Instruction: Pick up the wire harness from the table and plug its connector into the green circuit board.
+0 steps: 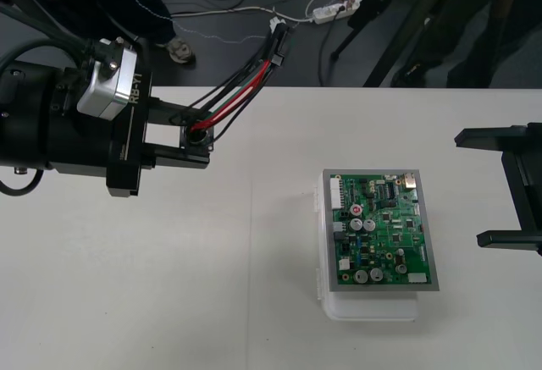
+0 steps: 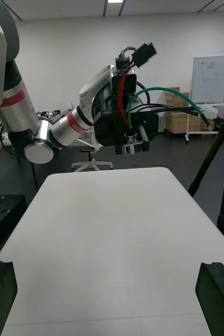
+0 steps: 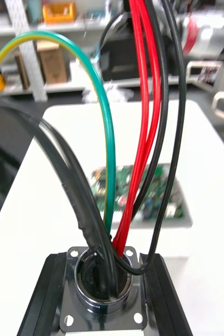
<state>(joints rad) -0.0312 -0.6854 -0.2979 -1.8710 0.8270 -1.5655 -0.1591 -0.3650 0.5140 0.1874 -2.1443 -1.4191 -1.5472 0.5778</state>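
Over the far left of the pale desk point(image 1: 169, 285) hangs the left claw point(image 1: 203, 140), and the right claw point(image 1: 472, 189) stands at the right edge, fingers spread wide and empty. Right of middle sits the green circuit board point(image 1: 381, 230) on its white base point(image 1: 373, 306). The left claw is closed on the round metal socket point(image 3: 102, 286) of the wire harness point(image 1: 233, 99), whose wires arch away to the small black plug point(image 1: 278, 38) in midair.

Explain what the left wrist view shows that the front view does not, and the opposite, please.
Left wrist view: the socket flange with its corner holes, clamped between the left tool's fingers. Front view: the right tool, open at the table's right side, and the black plug held beyond the far edge. Both: the red and black wires and the green circuit board on its white base, nothing plugged in.
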